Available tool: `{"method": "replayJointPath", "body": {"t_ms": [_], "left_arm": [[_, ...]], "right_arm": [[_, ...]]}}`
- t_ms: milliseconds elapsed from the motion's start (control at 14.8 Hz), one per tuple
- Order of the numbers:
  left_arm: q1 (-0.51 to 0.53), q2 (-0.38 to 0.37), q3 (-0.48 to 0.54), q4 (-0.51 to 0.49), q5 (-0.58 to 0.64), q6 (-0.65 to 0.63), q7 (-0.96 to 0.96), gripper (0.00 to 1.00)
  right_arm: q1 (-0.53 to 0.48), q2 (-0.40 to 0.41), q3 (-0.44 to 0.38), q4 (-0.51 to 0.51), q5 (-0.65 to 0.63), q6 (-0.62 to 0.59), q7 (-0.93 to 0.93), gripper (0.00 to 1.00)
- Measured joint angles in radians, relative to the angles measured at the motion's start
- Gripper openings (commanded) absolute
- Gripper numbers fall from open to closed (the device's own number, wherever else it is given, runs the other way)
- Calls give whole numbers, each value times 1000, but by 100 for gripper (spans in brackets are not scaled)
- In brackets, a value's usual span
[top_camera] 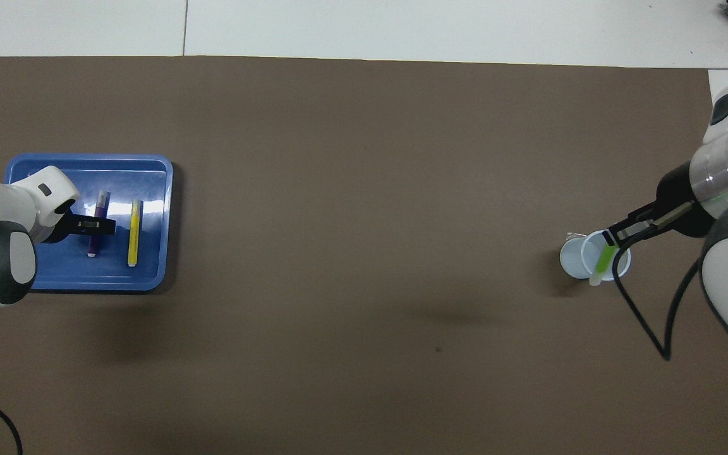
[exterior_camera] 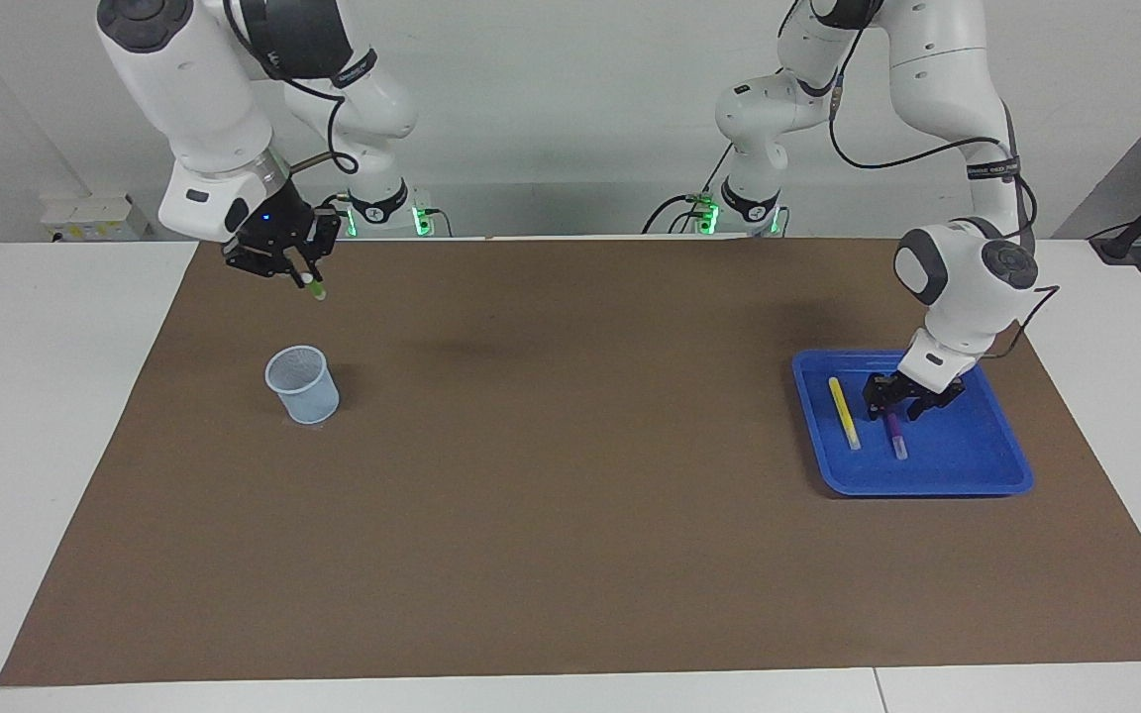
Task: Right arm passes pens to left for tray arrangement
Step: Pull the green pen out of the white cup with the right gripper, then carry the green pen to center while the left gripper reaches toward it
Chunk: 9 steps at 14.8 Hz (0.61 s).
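1. Right hand (exterior_camera: 305, 274) grips slim green marker pen (exterior_camera: 317, 288), raised over pale translucent cup (exterior_camera: 302, 384).
2. Left hand (exterior_camera: 899, 404) straddles purple pen (exterior_camera: 895, 434), grip open.
3. Yellow pen (exterior_camera: 844, 413) lies in shallow blue plastic tray (exterior_camera: 967, 465); green does not.

my right gripper (top_camera: 610, 238): in the overhead view it covers part of the cup (top_camera: 576, 258) rim; whether it touches the cup can't be read there
green pen (exterior_camera: 314, 286): its upper end is hidden between my right fingers
my left gripper (exterior_camera: 899, 407): low over the tray (exterior_camera: 967, 475); too small to tell if it touches the purple pen (exterior_camera: 896, 436)
purple pen: its middle is hidden under my left gripper in the overhead view
my arms: upper links run past the top edge in the facing view
cup: contents too small to tell
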Motion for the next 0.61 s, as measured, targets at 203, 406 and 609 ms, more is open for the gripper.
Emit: {"method": "replayJointPath", "body": {"t_ms": [203, 406, 609], "left_arm": [[0, 0, -6, 43, -4, -83, -1, 100], [-1, -1, -11, 159, -69, -263, -18, 100], [-2, -7, -22, 261, -112, -425, -115, 100]], "right_arm": [[4, -1, 32, -3, 187, 11, 302, 0], [60, -2, 45, -29, 323, 146, 566, 0], [143, -30, 49, -144, 448, 399, 768, 0]]}}
